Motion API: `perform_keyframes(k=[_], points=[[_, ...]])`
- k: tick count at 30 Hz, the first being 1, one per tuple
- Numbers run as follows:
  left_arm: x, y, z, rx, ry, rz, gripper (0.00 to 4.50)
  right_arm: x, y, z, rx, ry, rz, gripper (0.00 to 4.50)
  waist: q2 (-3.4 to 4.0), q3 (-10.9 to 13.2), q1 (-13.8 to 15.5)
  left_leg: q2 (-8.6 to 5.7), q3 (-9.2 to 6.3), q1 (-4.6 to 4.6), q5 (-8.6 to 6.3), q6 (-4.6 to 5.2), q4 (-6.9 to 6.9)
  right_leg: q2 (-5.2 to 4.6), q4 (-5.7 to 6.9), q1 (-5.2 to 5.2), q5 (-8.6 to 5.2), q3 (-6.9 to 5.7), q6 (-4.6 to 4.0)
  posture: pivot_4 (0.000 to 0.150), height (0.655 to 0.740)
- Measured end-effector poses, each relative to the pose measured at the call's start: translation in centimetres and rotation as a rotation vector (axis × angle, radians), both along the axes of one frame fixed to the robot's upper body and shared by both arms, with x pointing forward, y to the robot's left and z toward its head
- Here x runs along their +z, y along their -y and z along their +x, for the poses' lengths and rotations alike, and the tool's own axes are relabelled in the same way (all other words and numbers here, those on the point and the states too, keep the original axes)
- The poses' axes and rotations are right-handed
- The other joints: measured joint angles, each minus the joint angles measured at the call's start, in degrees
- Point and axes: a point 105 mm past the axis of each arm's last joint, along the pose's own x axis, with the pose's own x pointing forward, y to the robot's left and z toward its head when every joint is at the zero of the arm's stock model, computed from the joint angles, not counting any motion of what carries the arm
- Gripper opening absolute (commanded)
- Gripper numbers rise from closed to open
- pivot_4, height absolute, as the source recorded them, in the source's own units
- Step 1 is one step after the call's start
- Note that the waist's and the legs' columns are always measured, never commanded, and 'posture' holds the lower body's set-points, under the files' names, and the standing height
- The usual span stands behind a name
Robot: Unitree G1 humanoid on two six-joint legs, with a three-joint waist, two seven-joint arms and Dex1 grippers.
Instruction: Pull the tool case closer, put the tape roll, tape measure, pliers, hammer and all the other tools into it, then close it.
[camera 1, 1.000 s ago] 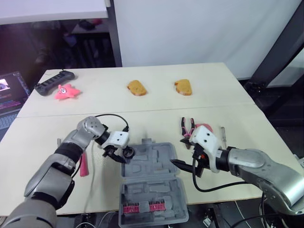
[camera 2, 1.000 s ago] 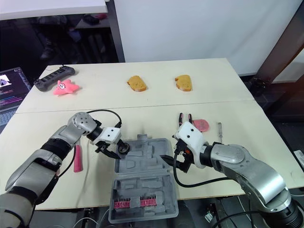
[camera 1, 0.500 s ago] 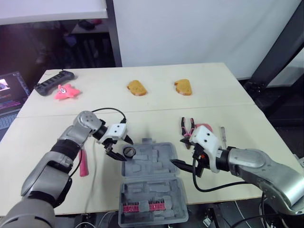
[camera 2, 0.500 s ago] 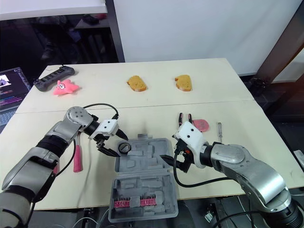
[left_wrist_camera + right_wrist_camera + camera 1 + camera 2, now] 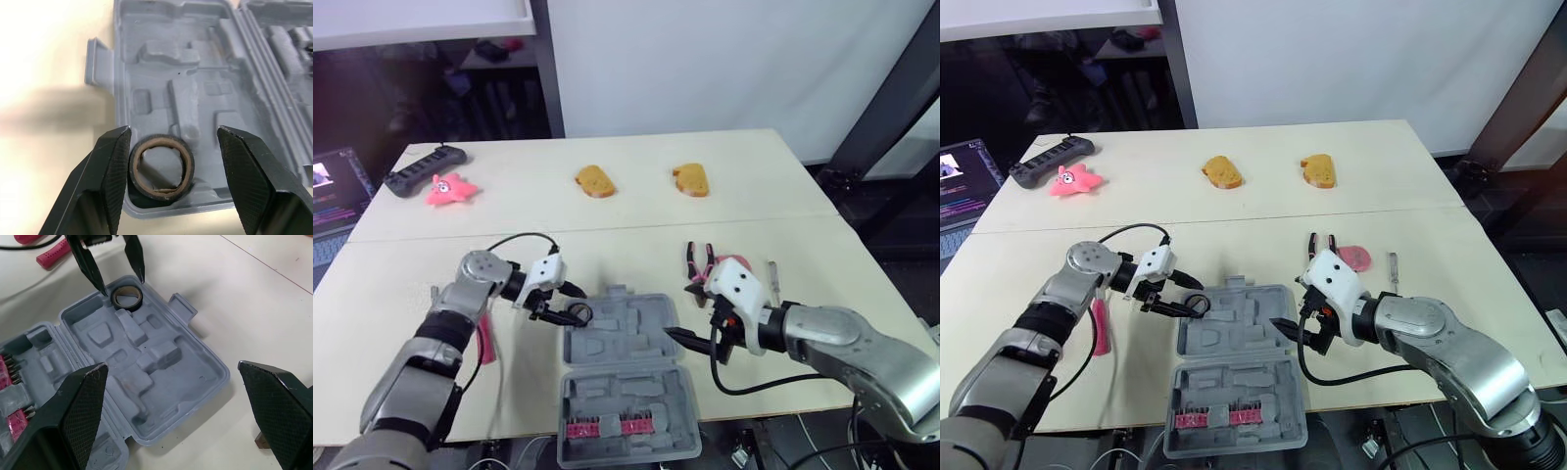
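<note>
The tape roll (image 5: 161,166) lies in the open case (image 5: 622,362), in its 11 o'clock corner. The left gripper (image 5: 173,129) is released and stands astride the tape roll. The right gripper (image 5: 172,366), also spread wide, hovers at 3 o'clock of the case

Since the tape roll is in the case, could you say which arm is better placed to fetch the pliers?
The right, probably: the pliers lie just beyond the open right claw, on its side of the tool case; the left claw is across it, around the tape roll.
</note>
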Motion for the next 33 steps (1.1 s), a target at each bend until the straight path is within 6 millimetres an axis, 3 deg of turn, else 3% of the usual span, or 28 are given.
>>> perform_keyframes(k=[4,7,17,33], points=[[-0.2,0.1,-0.1,0.051,0.027,-0.046,2.79,0.0,0.0,0.0,-0.001,0.002,-0.001,4.50,0.00,0.0,0.0,0.00,0.01,0.00,0.00,0.00,0.00,-0.02,-0.01,0.00,0.00,0.00,0.00,0.150,0.7400],[-0.5,0.3,-0.2,0.075,0.027,-0.074,1.98,0.0,0.0,0.0,-0.002,0.003,-0.002,4.50,0.00,0.0,0.0,0.00,0.01,0.00,0.00,0.00,0.00,-0.02,0.00,0.00,0.00,0.00,0.00,0.150,0.7400],[-0.5,0.5,-0.1,0.098,0.057,-0.077,1.98,0.0,0.1,0.1,-0.004,0.004,-0.003,4.50,0.00,0.0,0.0,0.00,0.01,0.00,0.00,0.00,0.00,-0.01,0.00,0.00,0.00,0.00,0.00,0.150,0.7400],[-2.4,0.3,0.0,0.100,0.124,-0.034,1.98,-0.2,0.4,0.4,-0.022,0.003,-0.008,4.50,0.09,-0.1,0.1,-0.01,0.02,0.07,0.00,0.00,0.00,-0.02,0.00,0.06,0.00,0.00,0.00,0.150,0.7400]])
